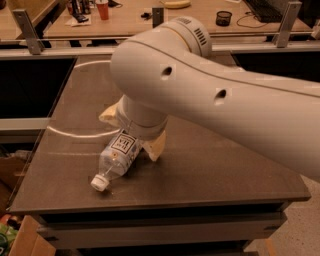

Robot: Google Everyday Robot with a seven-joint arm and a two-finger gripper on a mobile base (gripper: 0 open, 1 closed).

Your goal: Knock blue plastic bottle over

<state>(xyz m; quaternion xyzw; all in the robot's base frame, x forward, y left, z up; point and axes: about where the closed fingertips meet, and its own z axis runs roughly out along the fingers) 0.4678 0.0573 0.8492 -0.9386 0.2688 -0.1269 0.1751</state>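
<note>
The blue plastic bottle (116, 157) is a clear bottle with a white cap and a printed label. It lies on its side on the dark table (210, 165), cap pointing to the front left edge. My gripper (132, 131) hangs just over the bottle's bottom end. Its cream fingers (156, 146) are spread apart, one on each side of that end. My big white arm (215, 95) crosses the view from the right and hides the table's back right part.
A white curved line (75, 134) is marked on the table's left side. A desk behind holds a red cup (102, 9) and a black pot (224, 18). A cardboard box (20, 240) stands on the floor at the front left.
</note>
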